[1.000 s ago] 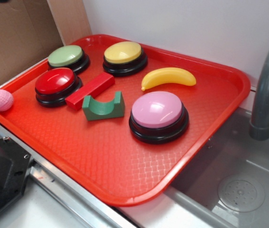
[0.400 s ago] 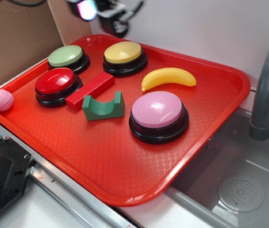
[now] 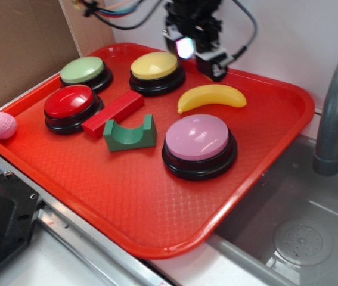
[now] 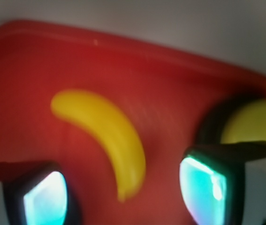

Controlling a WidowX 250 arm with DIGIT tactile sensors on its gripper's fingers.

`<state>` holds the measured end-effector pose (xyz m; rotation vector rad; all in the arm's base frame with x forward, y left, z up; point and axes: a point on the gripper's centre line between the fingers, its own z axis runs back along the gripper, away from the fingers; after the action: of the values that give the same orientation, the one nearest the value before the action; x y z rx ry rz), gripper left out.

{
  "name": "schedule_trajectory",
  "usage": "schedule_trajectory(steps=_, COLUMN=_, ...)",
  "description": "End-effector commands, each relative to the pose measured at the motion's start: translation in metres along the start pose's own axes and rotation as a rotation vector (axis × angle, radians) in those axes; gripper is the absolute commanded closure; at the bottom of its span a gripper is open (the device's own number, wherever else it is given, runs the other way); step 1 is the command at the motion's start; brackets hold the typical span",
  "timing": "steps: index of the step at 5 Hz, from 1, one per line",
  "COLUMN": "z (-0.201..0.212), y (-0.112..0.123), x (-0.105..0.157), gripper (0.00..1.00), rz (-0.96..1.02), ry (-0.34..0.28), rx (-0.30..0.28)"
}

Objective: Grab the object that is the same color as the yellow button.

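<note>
Black, with glowing turquoise pads on its fingertips, the hand [image 3: 199, 55] hangs above the far edge of a red plastic tray [image 3: 127, 202]. The wrist view shows its two fingers [image 4: 46, 194] spread apart with nothing between them, so the hand is open. It sits above the gap between the yellow button [image 3: 155, 65] and the toy banana [image 3: 211, 97], not touching either, a sensible place to hover if the banana is what it means to pick up.

The banana is small, glossy and yellow, matching the button's pale yellow dome, which makes it the thing to grab. It lies flat on the tray near the far right corner, curved, with open tray all round it. In the wrist view it runs lengthwise between the two fingers, so they appear to straddle its narrow width rather than its length; that is a judgement, since this view is blurred.

Further out, a pink-domed button [image 3: 198, 138] sits just nearer the front edge than the banana. A green-domed button [image 3: 83, 70] and a red-domed button [image 3: 69, 101] stand toward the left edge. A red block [image 3: 114, 113] and a green arch block [image 3: 130, 135] lie mid-tray. A pink ball [image 3: 0, 126] rests at the left corner, against the rim.
</note>
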<state>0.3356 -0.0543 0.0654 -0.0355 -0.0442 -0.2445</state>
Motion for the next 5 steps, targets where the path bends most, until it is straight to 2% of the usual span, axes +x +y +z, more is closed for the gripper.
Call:
schedule_trajectory(steps=1, z=-0.017, y=-0.009, x=0.025, gripper=0.0, rz=-0.093, ry=-0.015, rx=-0.01)
schedule_trajectory(steps=2, z=-0.026, y=-0.012, x=0.025, gripper=0.0, rz=-0.181, ry=0.0, rx=-0.008)
schedule_trajectory(steps=3, z=-0.03, y=-0.012, x=0.022, gripper=0.79, rz=-0.173, ry=0.002, rx=-0.008)
schedule_trajectory(steps=4, z=-0.026, y=-0.013, x=0.019, gripper=1.0, rz=-0.18, ry=-0.003, rx=-0.002)
schedule_trajectory(steps=5, z=-0.019, y=-0.01, x=0.016, gripper=1.0, rz=-0.16, ry=-0.005, rx=0.004)
